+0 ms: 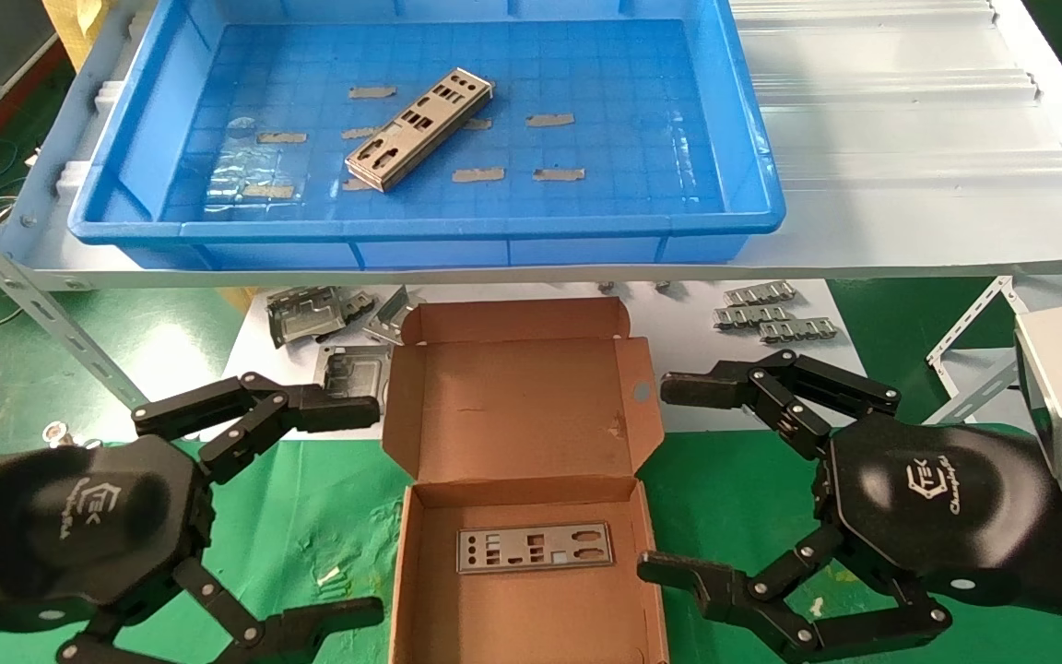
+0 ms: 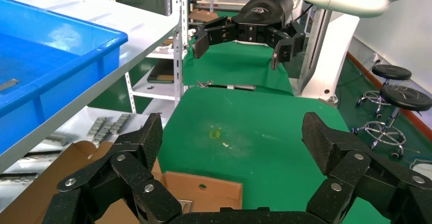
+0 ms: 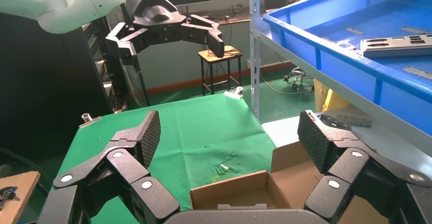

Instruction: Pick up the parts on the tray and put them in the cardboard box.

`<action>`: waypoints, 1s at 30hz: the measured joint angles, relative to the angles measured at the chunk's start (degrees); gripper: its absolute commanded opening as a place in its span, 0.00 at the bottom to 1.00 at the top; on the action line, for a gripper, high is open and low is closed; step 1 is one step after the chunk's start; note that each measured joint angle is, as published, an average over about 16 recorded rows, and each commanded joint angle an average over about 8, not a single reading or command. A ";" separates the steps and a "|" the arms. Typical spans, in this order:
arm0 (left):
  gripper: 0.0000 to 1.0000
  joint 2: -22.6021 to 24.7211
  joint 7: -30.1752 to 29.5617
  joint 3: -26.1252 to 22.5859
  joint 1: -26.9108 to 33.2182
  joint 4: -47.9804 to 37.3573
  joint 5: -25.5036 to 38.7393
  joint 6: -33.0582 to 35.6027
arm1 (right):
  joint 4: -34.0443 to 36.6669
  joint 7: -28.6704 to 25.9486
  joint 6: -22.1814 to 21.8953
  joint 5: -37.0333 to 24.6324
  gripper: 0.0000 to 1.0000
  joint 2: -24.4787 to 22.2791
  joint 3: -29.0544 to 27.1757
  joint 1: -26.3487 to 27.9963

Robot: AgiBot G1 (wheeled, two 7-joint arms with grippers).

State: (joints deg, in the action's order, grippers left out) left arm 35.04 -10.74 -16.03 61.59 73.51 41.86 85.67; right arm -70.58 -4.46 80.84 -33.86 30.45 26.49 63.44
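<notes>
A thin punched metal plate (image 1: 536,548) lies flat in the brown cardboard box (image 1: 525,420); a stack of plates (image 1: 420,128) rests slantwise on the blue tray's (image 1: 430,226) gridded floor. Left gripper (image 1: 347,507) and right gripper (image 1: 669,480) flank the box, fingers spread, empty.

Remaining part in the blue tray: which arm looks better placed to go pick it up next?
Probably the left. The part lies left of centre in the tray, nearer the left gripper's side. Both it and the right gripper are open, empty, flanking the cardboard box, so the margin is small.
</notes>
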 measured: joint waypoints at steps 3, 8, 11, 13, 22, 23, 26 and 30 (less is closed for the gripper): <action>1.00 0.00 0.00 0.00 0.00 0.00 0.00 0.00 | 0.00 0.00 0.00 0.00 1.00 0.00 0.00 0.00; 1.00 0.00 0.00 0.00 0.00 0.00 0.00 0.00 | 0.00 0.00 0.00 0.00 1.00 0.00 0.00 0.00; 1.00 0.00 0.00 0.00 0.00 0.00 0.00 0.00 | 0.00 0.00 0.00 0.00 1.00 0.00 0.00 0.00; 1.00 0.00 0.00 0.00 0.00 0.00 0.00 0.00 | 0.00 0.00 0.00 0.00 1.00 0.00 0.00 0.00; 1.00 0.00 0.00 0.00 0.00 0.00 0.00 0.00 | 0.00 0.00 0.00 0.00 0.88 0.00 0.00 0.00; 1.00 0.00 0.00 0.00 0.00 0.00 0.00 0.00 | 0.00 0.00 0.00 0.00 0.75 0.00 0.00 0.00; 1.00 0.00 0.00 0.00 0.00 0.00 0.00 0.00 | 0.00 0.00 0.00 0.00 0.38 0.00 0.00 0.00; 1.00 0.00 0.00 0.00 0.00 0.00 0.00 0.00 | 0.00 0.00 0.00 0.00 0.00 0.00 0.00 0.00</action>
State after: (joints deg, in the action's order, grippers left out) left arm 35.04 -10.74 -16.02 61.59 73.51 41.86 85.67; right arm -70.58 -4.46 80.84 -33.86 30.45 26.49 63.44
